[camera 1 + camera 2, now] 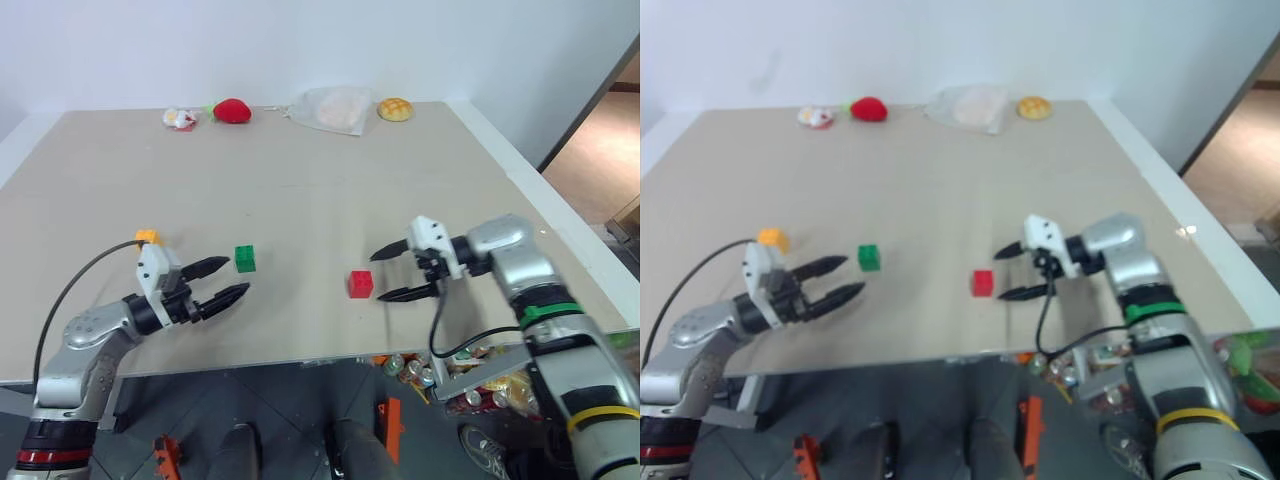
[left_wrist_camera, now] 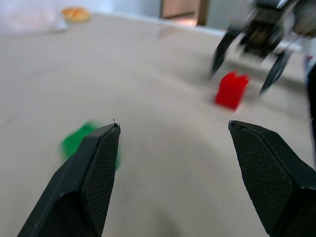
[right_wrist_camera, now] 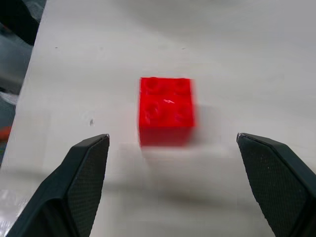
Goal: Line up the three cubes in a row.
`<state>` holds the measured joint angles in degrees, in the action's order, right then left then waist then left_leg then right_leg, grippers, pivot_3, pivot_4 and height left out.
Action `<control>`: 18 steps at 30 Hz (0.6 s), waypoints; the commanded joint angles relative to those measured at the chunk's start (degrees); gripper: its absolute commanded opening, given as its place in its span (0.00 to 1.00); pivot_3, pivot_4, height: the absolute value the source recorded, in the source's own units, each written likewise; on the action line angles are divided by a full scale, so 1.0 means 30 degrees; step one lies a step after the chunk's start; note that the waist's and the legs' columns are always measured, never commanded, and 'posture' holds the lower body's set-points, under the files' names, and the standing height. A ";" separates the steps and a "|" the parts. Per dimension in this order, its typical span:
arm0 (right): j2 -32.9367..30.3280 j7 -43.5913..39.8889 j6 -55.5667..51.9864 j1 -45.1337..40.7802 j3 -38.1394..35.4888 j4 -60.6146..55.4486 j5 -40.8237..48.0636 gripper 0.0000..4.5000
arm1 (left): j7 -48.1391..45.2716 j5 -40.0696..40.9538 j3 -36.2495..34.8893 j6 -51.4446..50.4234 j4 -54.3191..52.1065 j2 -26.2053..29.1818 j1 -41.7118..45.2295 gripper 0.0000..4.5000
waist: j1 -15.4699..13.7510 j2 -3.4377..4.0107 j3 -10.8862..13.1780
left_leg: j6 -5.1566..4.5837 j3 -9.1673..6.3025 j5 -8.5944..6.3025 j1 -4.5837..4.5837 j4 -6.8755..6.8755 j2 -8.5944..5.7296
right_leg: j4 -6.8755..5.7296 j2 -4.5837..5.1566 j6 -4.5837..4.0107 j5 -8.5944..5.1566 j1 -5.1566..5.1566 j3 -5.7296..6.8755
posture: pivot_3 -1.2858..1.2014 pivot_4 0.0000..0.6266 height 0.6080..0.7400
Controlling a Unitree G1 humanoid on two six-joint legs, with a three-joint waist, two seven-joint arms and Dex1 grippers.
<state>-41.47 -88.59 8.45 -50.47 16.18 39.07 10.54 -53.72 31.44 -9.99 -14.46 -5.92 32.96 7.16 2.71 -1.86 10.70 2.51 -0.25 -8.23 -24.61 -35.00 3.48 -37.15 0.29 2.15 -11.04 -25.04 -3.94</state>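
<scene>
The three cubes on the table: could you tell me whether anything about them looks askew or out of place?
Nothing looks damaged or tipped. The red cube, green cube and yellow-orange cube all sit flat on the table, but widely spaced and slanting, not a tidy row. Both grippers are open, holding nothing.

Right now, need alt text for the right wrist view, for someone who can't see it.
A red studded cube sits on the pale table, ahead of the right gripper and centred between its two black fingers, which stand wide open and clear of the cube on both sides.
</scene>
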 commanded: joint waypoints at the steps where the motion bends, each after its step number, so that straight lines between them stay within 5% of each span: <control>1: -0.0944 -0.1304 -0.0677 -0.0285 -0.0705 -0.1682 0.1224 0.95 | 0.0381 -0.0439 -0.0645 0.0498 0.0232 0.0300 0.0026 0.81 | 0.0014 0.0000 0.0000 | 0.0004 0.0007 -0.0003 0.0000 0.0007 0.0000 | 0.0000 0.0001 0.0001 -0.0006 -0.0006 -0.0003 | 0.52 0.24 1.00; 8: -0.0005 0.0686 -0.6373 0.0321 -0.3196 -0.8075 0.5445 0.95 | 0.0698 -0.1895 -0.0133 0.2063 0.2047 -0.0157 0.0562 0.81 | 0.0036 0.0005 0.0002 | 0.0004 0.0029 -0.0004 -0.0004 0.0086 0.0013 | -0.0004 -0.0037 -0.0006 -0.0006 -0.0071 -0.0053 | 0.52 0.24 1.00; 18: 0.1170 0.3503 -0.9955 0.4449 -0.3347 -1.5849 0.7204 0.95 | 0.0044 -0.2902 0.0611 0.3489 0.5000 -0.0730 0.2573 0.81 | -0.0121 -0.0034 -0.0020 | 0.0010 0.0038 -0.0006 -0.0079 0.0031 0.0007 | 0.0002 -0.0017 0.0024 -0.0026 -0.0082 -0.0057 | 0.52 0.24 1.00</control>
<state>-38.10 -79.02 -20.38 -37.16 7.96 -4.88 30.14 -52.93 22.92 -8.15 -5.74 8.66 30.41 13.51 2.35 -1.96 10.64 2.53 -0.14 -8.25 -24.83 -34.92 3.50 -37.15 0.23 2.22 -11.11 -25.27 -4.10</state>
